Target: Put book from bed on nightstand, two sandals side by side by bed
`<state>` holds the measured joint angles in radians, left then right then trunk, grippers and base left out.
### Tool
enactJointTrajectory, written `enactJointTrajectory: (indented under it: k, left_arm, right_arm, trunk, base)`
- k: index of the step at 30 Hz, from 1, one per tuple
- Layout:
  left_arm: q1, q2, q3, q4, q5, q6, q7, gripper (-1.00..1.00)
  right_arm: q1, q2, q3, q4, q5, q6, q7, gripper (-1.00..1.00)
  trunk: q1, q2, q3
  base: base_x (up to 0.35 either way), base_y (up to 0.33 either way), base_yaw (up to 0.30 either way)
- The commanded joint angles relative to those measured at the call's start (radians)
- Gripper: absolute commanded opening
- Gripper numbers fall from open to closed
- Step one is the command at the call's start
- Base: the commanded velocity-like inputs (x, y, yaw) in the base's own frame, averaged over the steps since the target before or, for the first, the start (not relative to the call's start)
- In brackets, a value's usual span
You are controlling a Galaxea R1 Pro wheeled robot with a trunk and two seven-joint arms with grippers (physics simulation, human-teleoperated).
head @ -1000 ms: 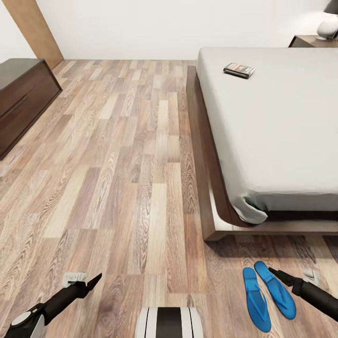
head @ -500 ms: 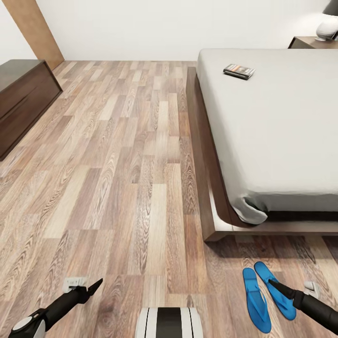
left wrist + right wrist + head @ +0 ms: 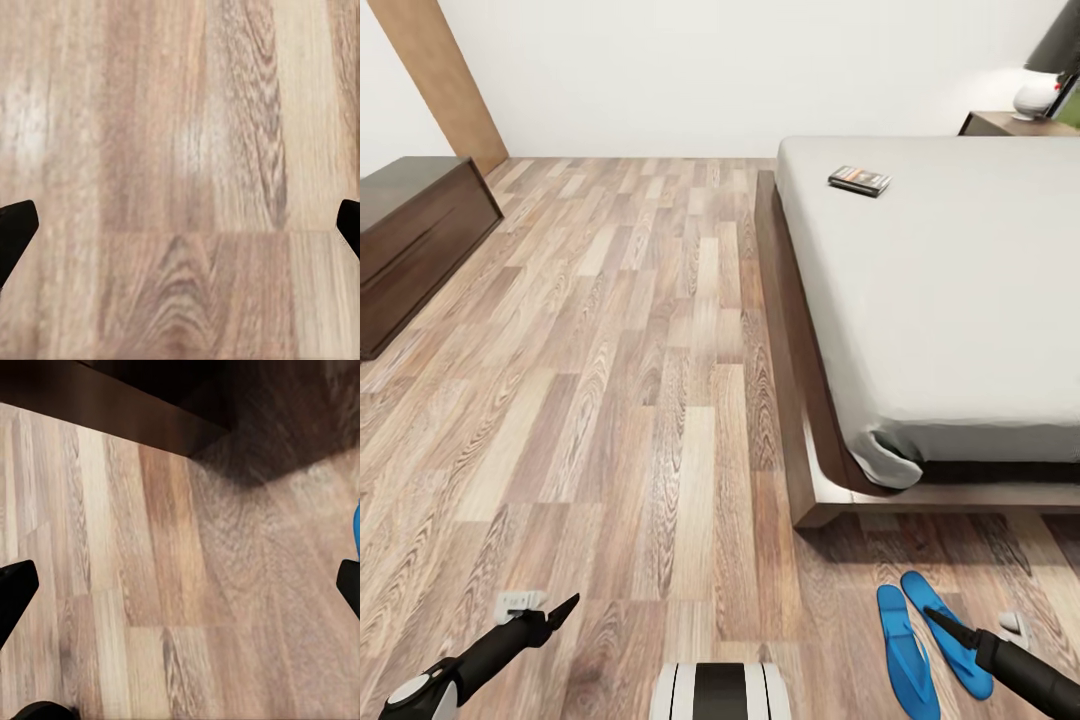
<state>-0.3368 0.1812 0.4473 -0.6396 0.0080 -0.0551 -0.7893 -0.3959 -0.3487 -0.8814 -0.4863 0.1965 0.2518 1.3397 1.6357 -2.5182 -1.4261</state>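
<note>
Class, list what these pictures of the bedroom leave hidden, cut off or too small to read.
- Small dark paperback book on the pale grey bed, head view: cover lettering too small to read.
- Two bright blue sandals, head view: left one's heel end cut off by the frame edge, one partly covered by the right gripper.
- Dark-shaded lamp on the reddish-brown nightstand, head view: both cut by the frame edge; the bed hides the nightstand's front.

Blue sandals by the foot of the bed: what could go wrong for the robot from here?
The two sandals lie right under the right claw, near the robot's base, so rolling forward might nudge them apart. The book sits far up the bed, so reaching it probably means leaning over the frame. Both claws are open and empty; the left claw hovers over bare floor.
</note>
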Motion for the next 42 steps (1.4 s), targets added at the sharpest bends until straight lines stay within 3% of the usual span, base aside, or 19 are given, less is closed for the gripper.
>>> enactJointTrajectory:
  k: [1, 17, 25, 42]
  left_arm:
    - [-0.001, 0.0, 0.002, 0.001, 0.0, -0.003, -0.005, 1.0]
    - [-0.001, 0.0, 0.002, 0.001, 0.001, -0.003, -0.003, 1.0]
    - [-0.001, 0.0, 0.002, 0.001, 0.001, -0.003, -0.003, 1.0]
    - [-0.001, -0.013, 0.002, 0.002, 0.0, -0.003, -0.002, 1.0]
  right_arm:
    - [-0.001, 0.001, -0.008, -0.001, 0.009, 0.01, 0.007, 1.0]
    - [-0.001, 0.0, -0.008, 0.0, 0.01, 0.01, 0.005, 1.0]
    - [-0.001, 0.002, -0.008, 0.012, 0.011, -0.071, 0.004, 1.0]
    - [-0.001, 0.005, -0.007, 0.015, 0.011, -0.081, 0.004, 1.0]
  trunk:
    - [-0.001, 0.0, 0.003]
    - [-0.008, 0.004, 0.065]
    - [-0.011, 0.006, 0.096]
    - [-0.019, 0.01, 0.162]
  base:
    - [0.0, 0.0, 0.0]
    - [0.0, 0.0, 0.0]
    - [0.0, 0.0, 0.0]
    - [0.0, 0.0, 0.0]
